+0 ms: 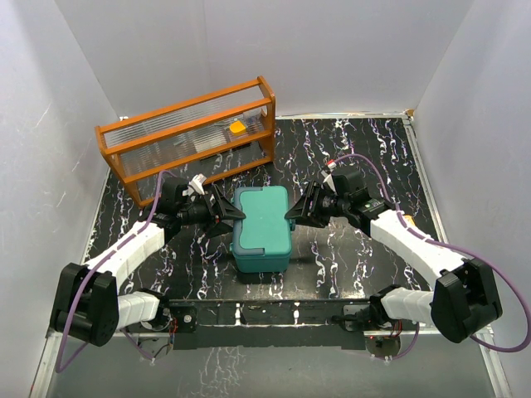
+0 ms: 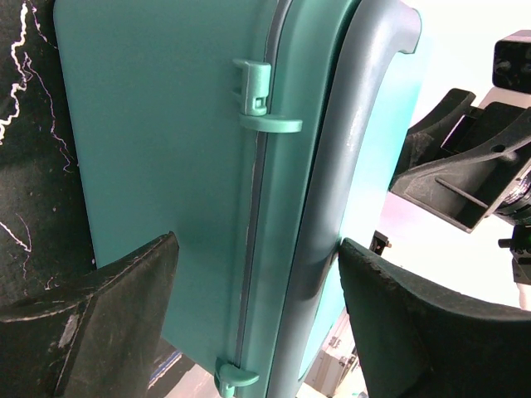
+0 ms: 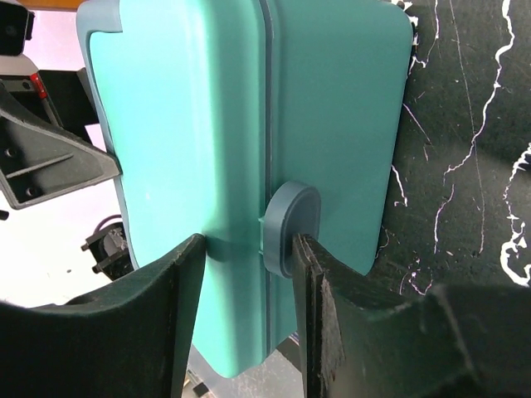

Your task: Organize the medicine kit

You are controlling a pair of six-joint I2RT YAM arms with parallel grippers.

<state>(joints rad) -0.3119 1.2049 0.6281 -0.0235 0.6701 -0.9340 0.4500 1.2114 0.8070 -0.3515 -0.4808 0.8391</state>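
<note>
The teal-green medicine kit [image 1: 261, 228] lies shut in the middle of the table, between my two grippers. My left gripper [image 1: 226, 214] is at its left, hinged side. In the left wrist view the kit [image 2: 166, 133] fills the frame; the jaws stand wide apart, one finger in front of the base wall and the other finger [image 2: 390, 315] touching the lid's rim. My right gripper [image 1: 297, 211] is at the kit's right side [image 3: 332, 108]. Its jaws are open around the grey-blue latch [image 3: 290, 220]; one fingertip [image 3: 319, 307] touches the latch and the other rests against the lid.
An orange-brown wooden rack [image 1: 195, 137] with clear ribbed panels stands at the back left, just behind my left gripper, with a small orange item inside. White walls close the table on the left, back and right.
</note>
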